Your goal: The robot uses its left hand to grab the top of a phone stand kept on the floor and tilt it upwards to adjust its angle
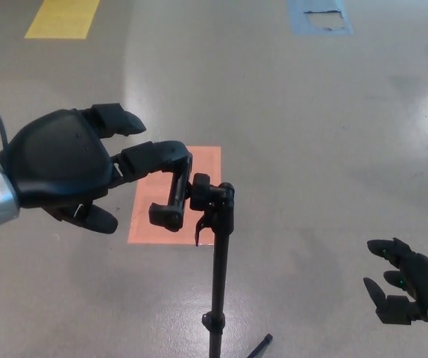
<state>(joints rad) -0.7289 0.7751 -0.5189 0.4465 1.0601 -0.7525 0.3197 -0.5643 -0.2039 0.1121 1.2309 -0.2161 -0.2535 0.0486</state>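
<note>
Left robot hand (pixel 61 168), fingers spread open, reached the phone stand (pixel 199 205) top; right robot hand (pixel 408 291) open at five o'clock.

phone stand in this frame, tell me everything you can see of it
The phone stand is all black and matte. A thin upright pole rises from the bottom edge, with a collar low down and one tripod leg showing beside it. On top sits a knuckle joint carrying an empty clamp with end jaws, tilted. It stands over an orange floor patch. A finger of the open left hand overlaps the clamp's upper end; contact looks likely.
</note>
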